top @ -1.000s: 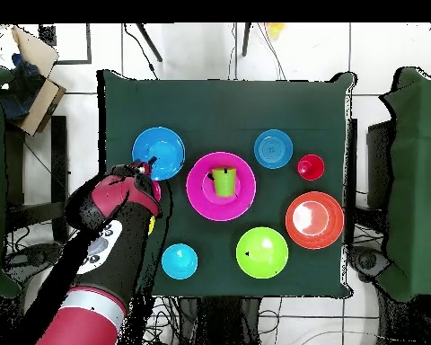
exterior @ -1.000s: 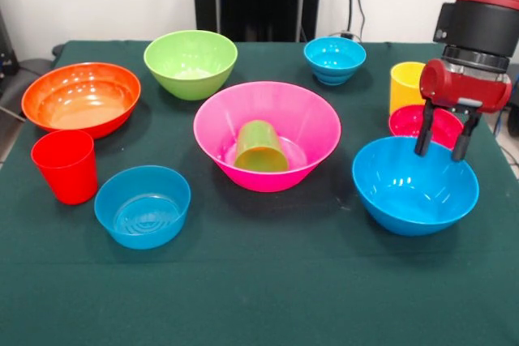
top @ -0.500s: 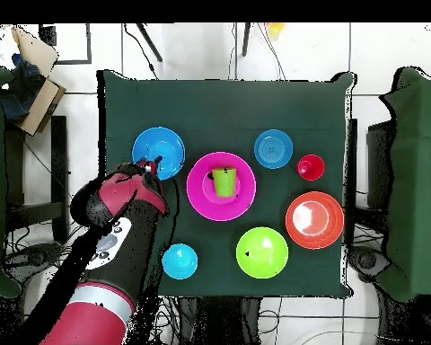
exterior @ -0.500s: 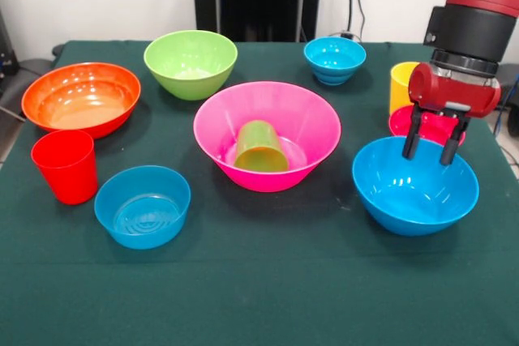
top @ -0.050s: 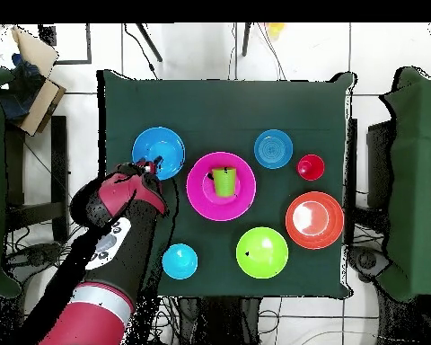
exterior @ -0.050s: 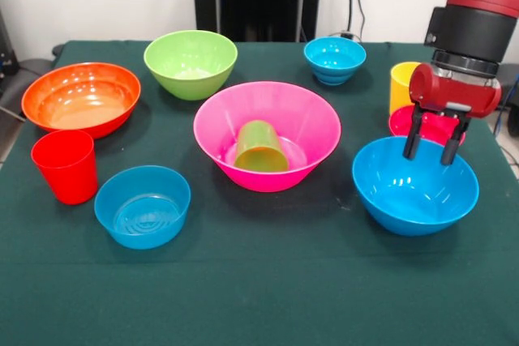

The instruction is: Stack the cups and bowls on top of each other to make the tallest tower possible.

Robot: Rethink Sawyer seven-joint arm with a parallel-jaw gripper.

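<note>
We see a green cup [exterior @ -0.050s: 259, 147] lying inside the pink bowl [exterior @ -0.050s: 312, 119]. Our tool [exterior @ -0.050s: 430, 150] hangs open and empty over the big blue bowl [exterior @ -0.050s: 413, 192]. Only the front view shows the yellow cup [exterior @ -0.050s: 401, 84].

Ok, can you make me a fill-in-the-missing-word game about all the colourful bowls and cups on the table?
1. The green cup lies tipped over inside the ____ bowl.
2. The open gripper hangs over the rim of the large ____ bowl.
3. The red cup stands upright in front of the ____ bowl.
4. The cup beside the arm is ____.

Missing words: pink, blue, orange, yellow
</note>
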